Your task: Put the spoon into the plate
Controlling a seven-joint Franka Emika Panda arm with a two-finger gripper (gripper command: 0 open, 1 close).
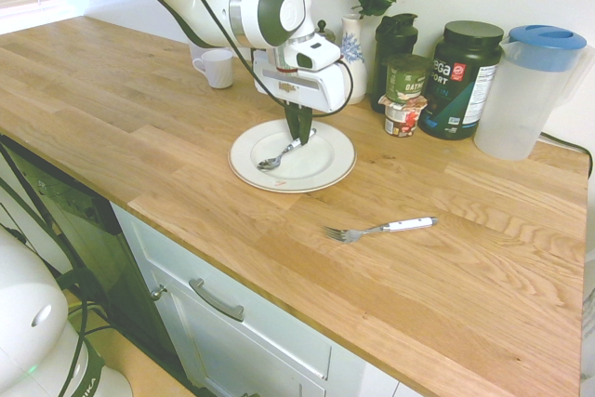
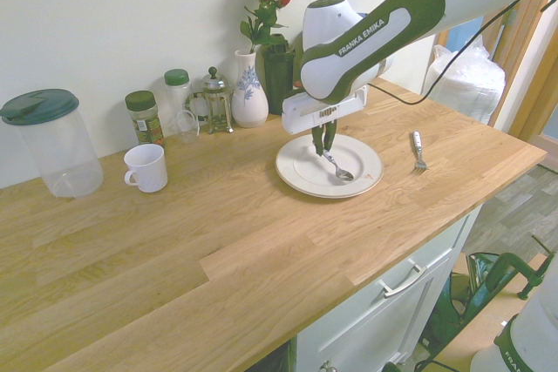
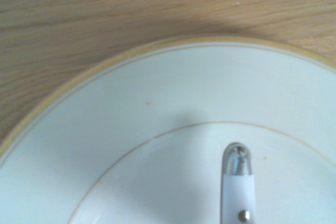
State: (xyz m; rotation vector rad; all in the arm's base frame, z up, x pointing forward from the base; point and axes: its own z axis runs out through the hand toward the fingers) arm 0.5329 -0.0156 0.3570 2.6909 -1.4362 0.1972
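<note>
The white plate [image 1: 327, 174] [image 2: 368, 159] [image 3: 131, 103] sits mid-counter. My gripper [image 1: 299, 137] [image 2: 323, 147] hangs straight down over the plate's far half, shut on the white handle of the spoon [image 1: 277, 157] [image 2: 336, 168]. The spoon slants down from the fingers, and its silver bowl rests on or just above the plate's middle. The wrist view shows the spoon's handle end [image 3: 236, 182] rising over the plate's inner ring.
A white-handled fork [image 1: 386, 227] [image 2: 418, 150] lies on the wood beside the plate. A white mug [image 1: 217, 68] [image 2: 146, 167], a vase with a rose [image 1: 353, 53] [image 2: 249, 93], jars and a lidded pitcher [image 1: 530, 90] [image 2: 52, 141] line the wall.
</note>
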